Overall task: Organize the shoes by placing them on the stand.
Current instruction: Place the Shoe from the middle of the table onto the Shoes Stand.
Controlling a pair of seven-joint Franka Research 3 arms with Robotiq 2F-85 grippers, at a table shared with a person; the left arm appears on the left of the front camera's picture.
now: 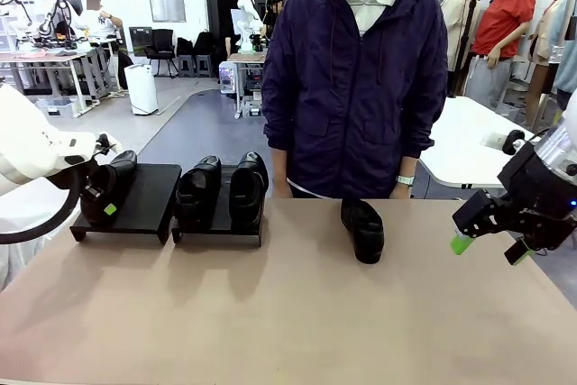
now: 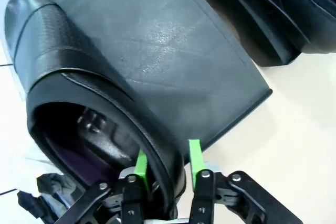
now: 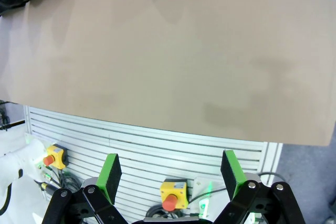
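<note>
Left gripper: green pads straddle the heel collar of a glossy black leather dress shoe, one inside, one outside; outer pad stands just off the leather, so grip or release, cannot tell; shoe lies along the left edge of the matte-black rectangular stand tray beyond the fingers. Second black tray further right carries a pair of black shoes. Right gripper: jaws wide, nothing between them, off the table's right edge; fourth black shoe sits on the tan tabletop, well apart. No legible writing.
</note>
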